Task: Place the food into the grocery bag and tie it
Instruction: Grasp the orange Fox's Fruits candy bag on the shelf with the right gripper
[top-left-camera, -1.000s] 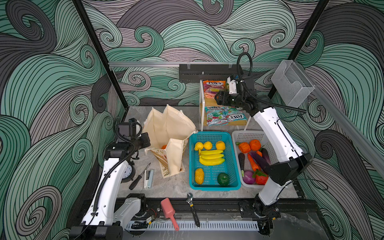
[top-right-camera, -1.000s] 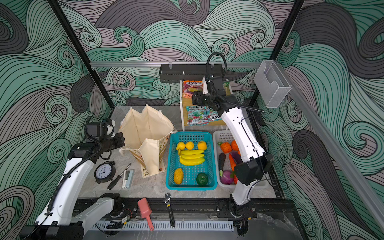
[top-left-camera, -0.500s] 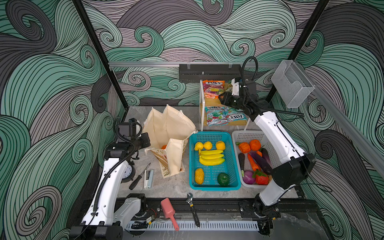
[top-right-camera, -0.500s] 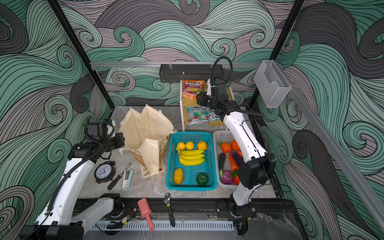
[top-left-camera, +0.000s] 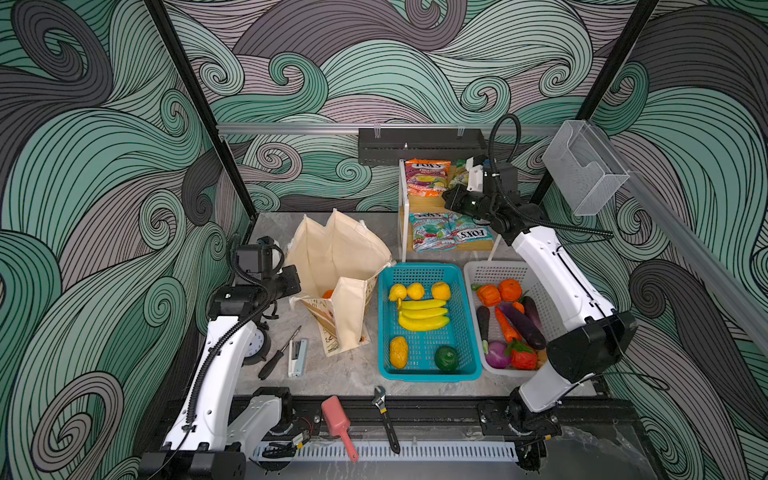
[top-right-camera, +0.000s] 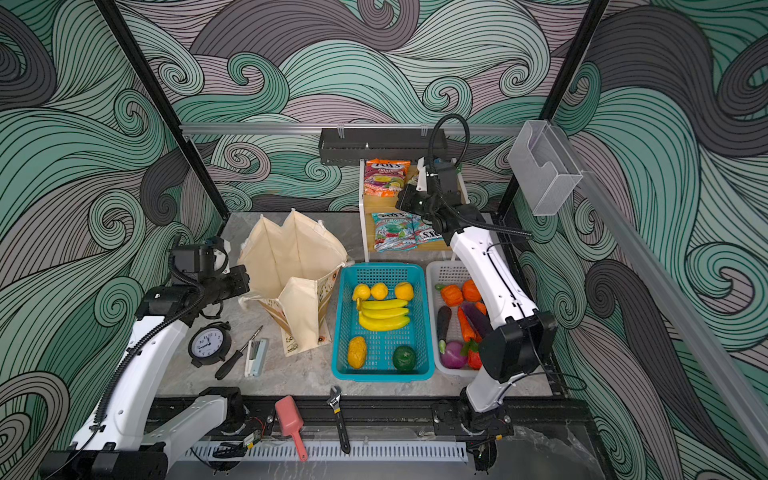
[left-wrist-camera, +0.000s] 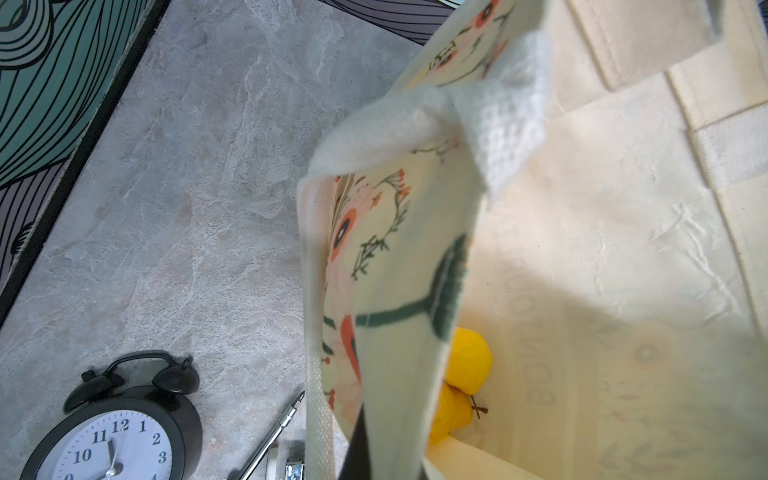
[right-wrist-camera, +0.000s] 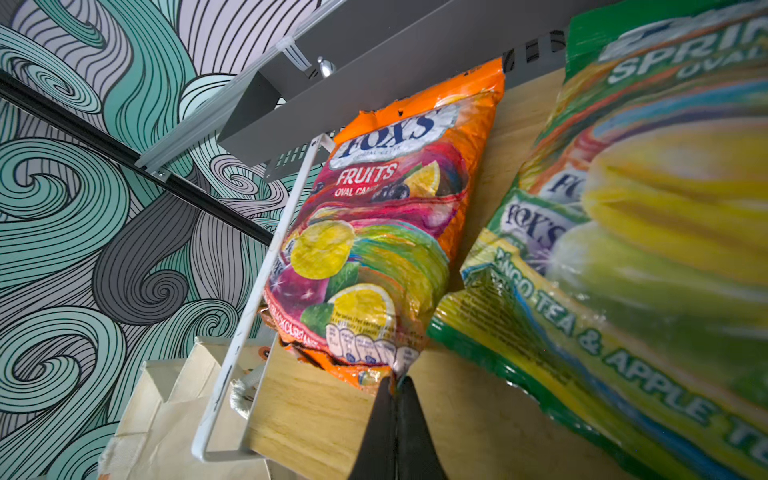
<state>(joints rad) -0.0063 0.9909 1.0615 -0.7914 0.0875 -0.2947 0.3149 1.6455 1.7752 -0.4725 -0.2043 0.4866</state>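
Up on the wooden shelf (right-wrist-camera: 316, 415), at about one o'clock of the worktop (top-left-camera: 345, 374), the right gripper (right-wrist-camera: 395, 384) has its jaws pressed together on one bottom corner of the orange-red packet (right-wrist-camera: 374, 232), with little more than the crimped seam between them. That thin, glossy hold looks like the main risk: the packet could slide free as it lifts, or swing and twist from its corner. The green packet (right-wrist-camera: 623, 249) lies just beside it, at its three o'clock in a top view, so a dragged packet might pull it along or nudge it off the shelf. The shelf's white frame (right-wrist-camera: 249, 311) is another place to snag. The grocery bag (top-left-camera: 332, 257) stands at roughly seven o'clock from the shelf, with yellow fruit (left-wrist-camera: 467, 357) already at its bottom. The left gripper (top-left-camera: 293, 286) is closed on the bag's rim near a white handle, propping the mouth open. One panel folds inward and narrows that mouth, so a wide, dangling packet could catch the rim. It could then fall onto the worktop, or into the teal basket (top-left-camera: 428, 376) at the bag's three o'clock. Should the cloth slip from the left gripper, the opening would likely sag shut.
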